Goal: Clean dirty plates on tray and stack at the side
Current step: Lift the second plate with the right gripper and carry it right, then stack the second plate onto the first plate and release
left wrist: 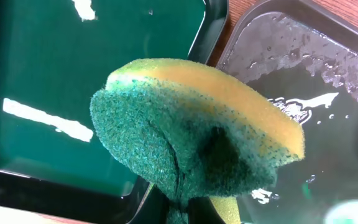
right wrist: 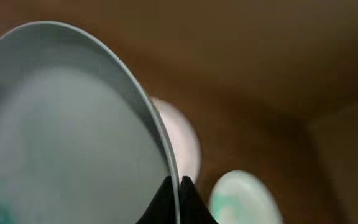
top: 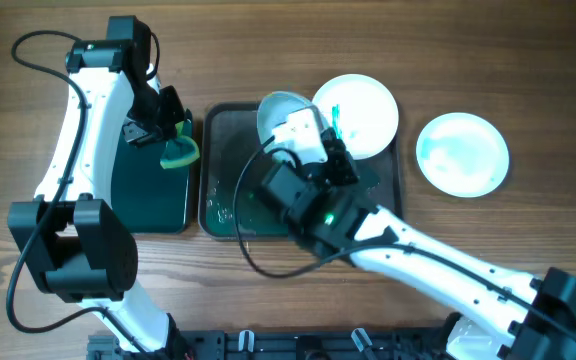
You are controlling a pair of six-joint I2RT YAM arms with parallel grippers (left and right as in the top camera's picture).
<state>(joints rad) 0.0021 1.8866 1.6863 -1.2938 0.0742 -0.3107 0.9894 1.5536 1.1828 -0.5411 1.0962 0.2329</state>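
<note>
Nearest the arm bases: green tray [top: 153, 195] on the left, bare. Grey tray [top: 230, 200] beside it, floor wet, droplets and a film of water.

Left gripper [top: 168, 128] hung over the gap between the two trays, clenched on the sponge [left wrist: 197, 137]. Scouring side faced the wrist camera, yellow foam behind it. The sponge touched nothing.

Right gripper [right wrist: 179, 198] was pinched on the rim of a plate [right wrist: 61, 143], held tilted above the far end of the grey tray and well apart from the sponge.

Further out: a second plate [top: 363, 105] lay across the grey tray's far right corner, with a green streak near its left edge. A third plate [top: 462, 153] sat alone on the table [top: 528, 60] to the right, pale green smears on its face.

Judgement: early to middle. One plate at the side, so no stack yet. The held plate had been scrubbed and was on its way to the side plate; the corner plate looked untouched.

Unclear: whether the side plate's smears were dirt or residue. The left fingers were almost wholly hidden behind the sponge. From overhead the right wrist covered its own fingertips. The held plate's face was blurred close up, so I could not judge its soiling.
</note>
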